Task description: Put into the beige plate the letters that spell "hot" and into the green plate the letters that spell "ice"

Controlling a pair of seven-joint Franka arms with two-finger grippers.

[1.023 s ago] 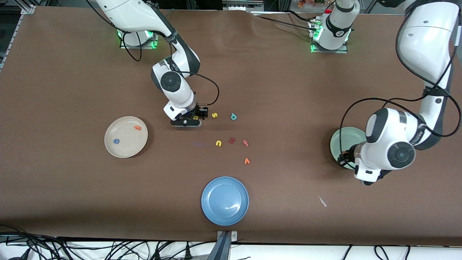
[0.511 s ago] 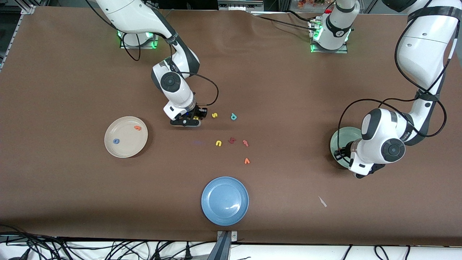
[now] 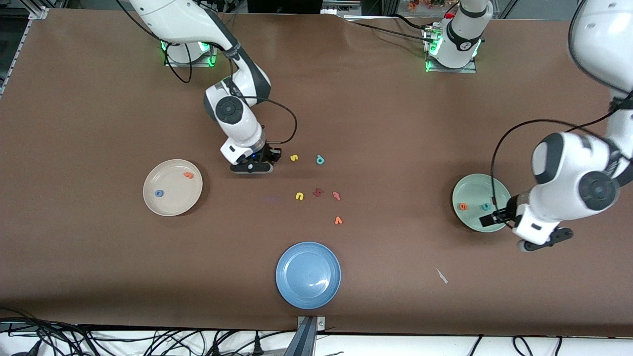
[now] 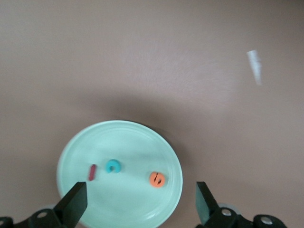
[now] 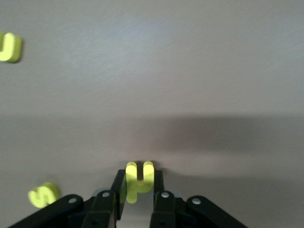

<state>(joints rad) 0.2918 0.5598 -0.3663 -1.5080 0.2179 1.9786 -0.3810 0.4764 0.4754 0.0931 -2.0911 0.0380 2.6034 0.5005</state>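
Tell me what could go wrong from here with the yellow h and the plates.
The right gripper pinches the yellow h across its full width, but it might twist or slip out on the way to the beige plate. The yellow s lies close beside that gripper and could get nudged as it lifts. The left gripper, jaws open over the green plate, could clip its rim if it dips.

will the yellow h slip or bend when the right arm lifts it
The yellow h is pinched between the right gripper fingers, looking thin and foamy, so probably very light. It may flex or twist slightly, since its whole width sits between them.
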